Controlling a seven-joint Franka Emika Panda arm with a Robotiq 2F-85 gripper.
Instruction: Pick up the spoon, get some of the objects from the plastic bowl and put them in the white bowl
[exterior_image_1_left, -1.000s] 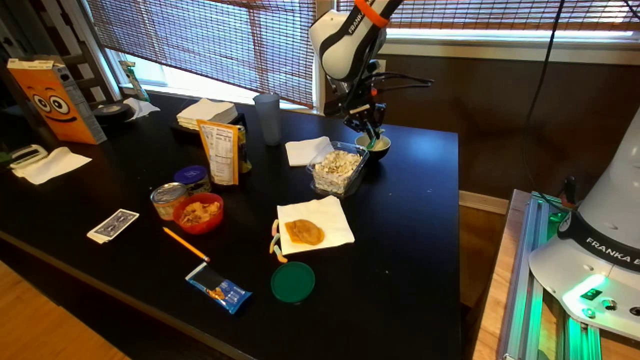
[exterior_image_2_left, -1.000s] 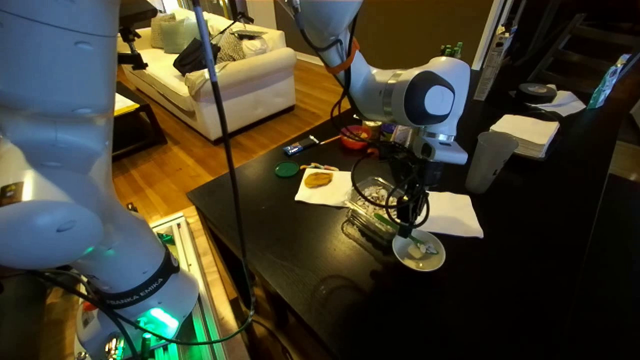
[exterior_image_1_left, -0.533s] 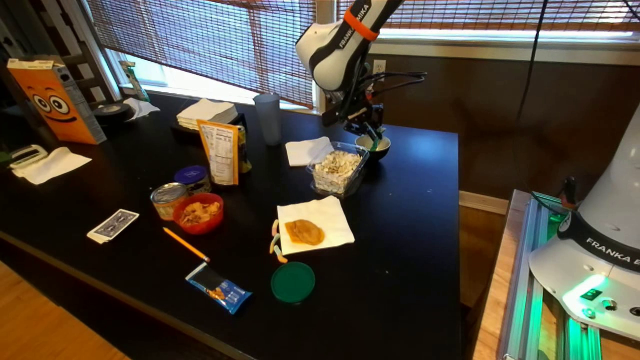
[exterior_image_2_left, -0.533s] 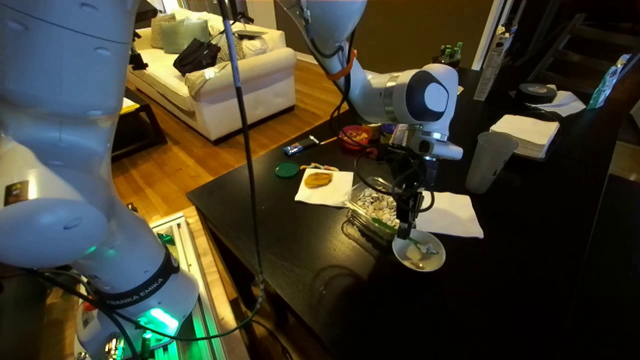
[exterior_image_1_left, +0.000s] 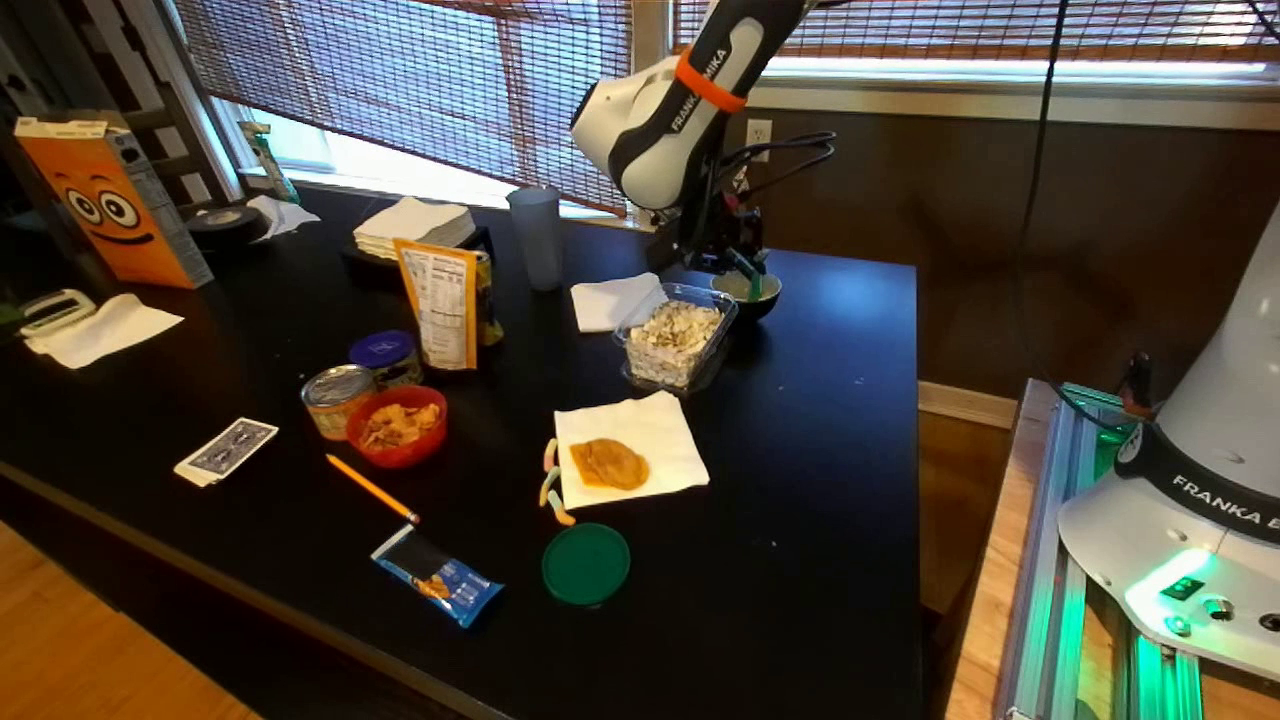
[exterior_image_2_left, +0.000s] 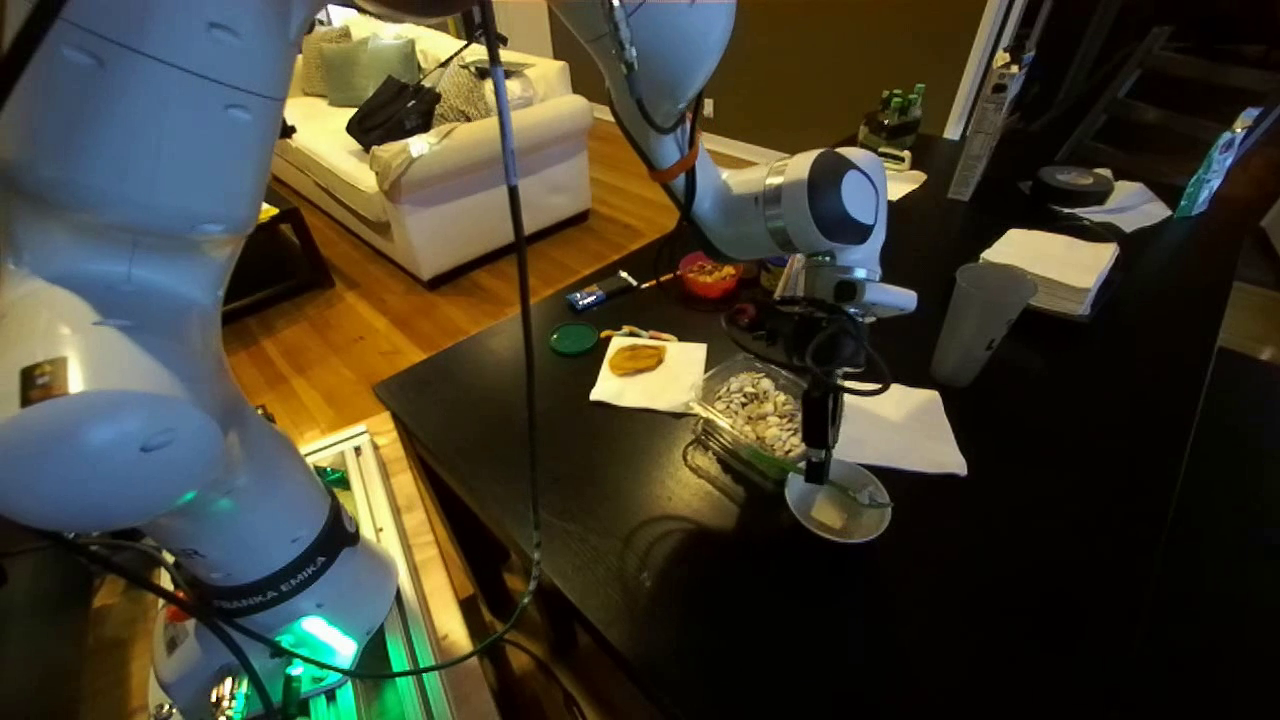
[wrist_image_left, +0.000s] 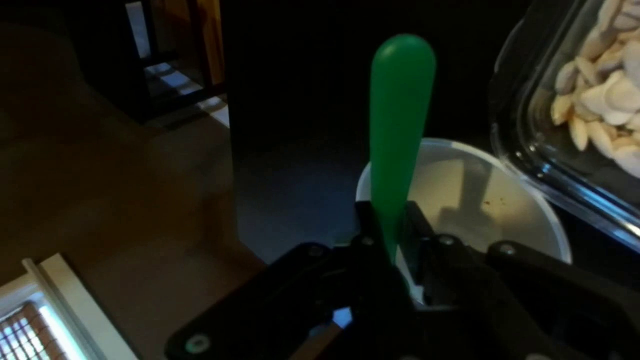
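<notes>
The end effector (wrist_image_left: 387, 220) pinched the green spoon (wrist_image_left: 401, 95) by its handle, the tips pressed against either side. In the wrist view the handle's rounded end jutted past the grip, while the spoon's head was hidden; in an exterior view the head reached over the white bowl (exterior_image_2_left: 862, 525), toward the rim farther from the plastic bowl (exterior_image_2_left: 738, 440). That was the relation the coming move turned on — the white bowl lay just below the grip, the spoon's long axis slanting across its mouth. The step looked like emptying the spoon, and probably called for rolling the head over inside the rim, though whether it carried anything was too small to tell. Just beside stood the plastic bowl, holding pale seeds (wrist_image_left: 607, 100); both bowls rested on the black surface (exterior_image_1_left: 810, 470).
</notes>
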